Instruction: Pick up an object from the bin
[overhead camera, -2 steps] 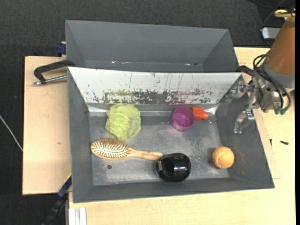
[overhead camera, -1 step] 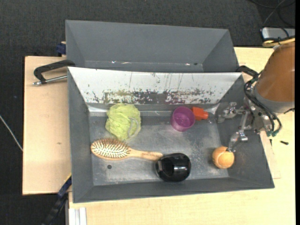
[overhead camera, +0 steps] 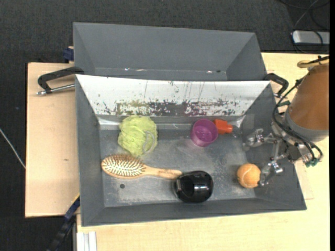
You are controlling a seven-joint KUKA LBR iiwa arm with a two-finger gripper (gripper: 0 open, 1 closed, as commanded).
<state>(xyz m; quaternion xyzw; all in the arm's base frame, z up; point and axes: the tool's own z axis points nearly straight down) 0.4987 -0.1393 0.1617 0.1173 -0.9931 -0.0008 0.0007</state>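
End effector (overhead camera: 266, 158) hangs low by the right wall of the bin (overhead camera: 88, 156); spread or closed, I can't tell. The orange ball (overhead camera: 248, 175) sits just beside it near the front-right corner, a touch left and frontward. It's round, so there's no axis to match. Nearest candidate, I'd say.

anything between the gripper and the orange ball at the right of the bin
Nothing visible. The gripper hangs just right of the orange ball; the black rounded thing lies on the ball's other side, to its left.
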